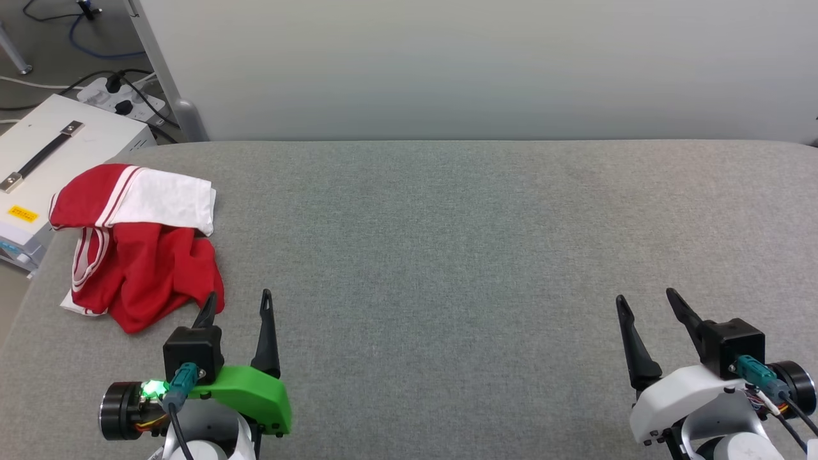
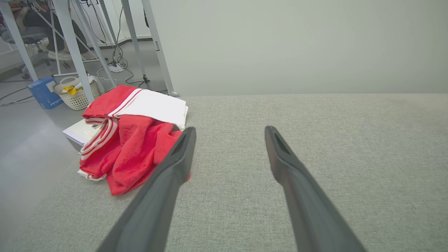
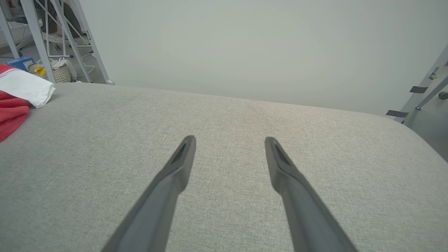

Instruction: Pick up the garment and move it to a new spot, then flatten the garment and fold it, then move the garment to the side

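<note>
I've got the garment crumpled at the left edge of the grey table — red body bunched, a white sleeve on top. My left gripper sits just beside it, fingers spread, holding nothing. My right gripper — also spread and empty — is well apart, on the table's right side.
</note>
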`<state>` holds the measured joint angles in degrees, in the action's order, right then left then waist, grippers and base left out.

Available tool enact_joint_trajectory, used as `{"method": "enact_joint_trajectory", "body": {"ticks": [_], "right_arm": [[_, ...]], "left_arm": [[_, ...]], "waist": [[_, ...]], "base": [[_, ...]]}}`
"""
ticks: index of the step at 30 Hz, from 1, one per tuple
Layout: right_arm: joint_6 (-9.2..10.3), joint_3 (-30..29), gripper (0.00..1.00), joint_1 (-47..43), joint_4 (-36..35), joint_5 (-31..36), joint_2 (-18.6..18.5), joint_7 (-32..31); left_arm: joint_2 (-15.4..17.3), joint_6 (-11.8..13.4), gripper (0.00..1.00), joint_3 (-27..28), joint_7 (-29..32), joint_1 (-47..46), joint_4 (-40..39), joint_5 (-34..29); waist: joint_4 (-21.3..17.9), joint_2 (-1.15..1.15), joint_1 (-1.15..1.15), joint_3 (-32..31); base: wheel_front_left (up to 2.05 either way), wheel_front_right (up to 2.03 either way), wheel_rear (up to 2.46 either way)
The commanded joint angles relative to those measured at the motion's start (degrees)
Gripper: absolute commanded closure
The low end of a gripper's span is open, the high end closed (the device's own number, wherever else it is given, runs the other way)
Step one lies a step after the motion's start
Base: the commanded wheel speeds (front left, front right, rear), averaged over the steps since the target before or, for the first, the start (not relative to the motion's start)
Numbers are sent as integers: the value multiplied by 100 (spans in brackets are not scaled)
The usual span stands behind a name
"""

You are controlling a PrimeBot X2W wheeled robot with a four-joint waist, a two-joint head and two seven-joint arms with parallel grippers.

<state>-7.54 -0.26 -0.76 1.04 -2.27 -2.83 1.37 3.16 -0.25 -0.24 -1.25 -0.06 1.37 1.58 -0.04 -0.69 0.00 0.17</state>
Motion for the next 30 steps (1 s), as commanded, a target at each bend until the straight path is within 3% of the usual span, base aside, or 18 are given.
{"method": "enact_joint_trajectory", "body": {"ticks": [1,30], "right_arm": [[1,-21,0,72,30,-73,-2,74],[2,-66,0,207,204,-325,-2,414]], "left_arm": [[-4,-1,0,-13,-68,-29,32,28],[-10,-76,0,-85,-413,-44,166,226]], "waist": [[0,9,0,2],[7,25,0,38]], "base": [[0,0,0],[0,0,0]]}}
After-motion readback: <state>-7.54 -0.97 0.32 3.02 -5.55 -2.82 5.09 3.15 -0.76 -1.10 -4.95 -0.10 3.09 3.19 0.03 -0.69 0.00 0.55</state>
